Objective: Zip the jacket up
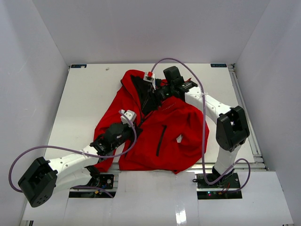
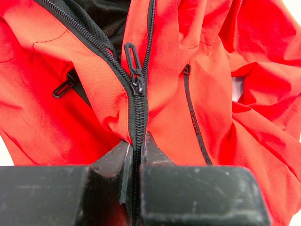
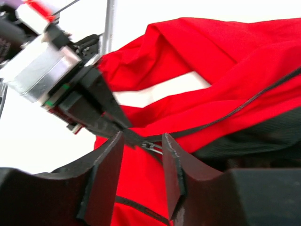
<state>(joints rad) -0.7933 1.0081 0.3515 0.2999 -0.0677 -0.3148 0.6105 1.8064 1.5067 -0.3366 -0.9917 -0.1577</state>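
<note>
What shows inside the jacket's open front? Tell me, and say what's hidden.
Black mesh lining shows between the unzipped halves of the jacket. Below the slider, closed teeth cover the inside.

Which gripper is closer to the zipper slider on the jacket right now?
Left. The left gripper is shut on the zipper teeth just below the zipper slider; the right gripper is open, farther up the jacket opening.

Left side: bare white tabletop [image 1: 77, 103] lies open between the rumpled bright red fabric jacket [image 1: 174, 136] and the pale side wall [image 1: 28, 84].
Above jacket: looping purple cable [image 1: 205, 136] crosses the right half.
Dark zipper track [image 2: 140, 113]: black left gripper [image 2: 137, 141] blocks its lower end.
</note>
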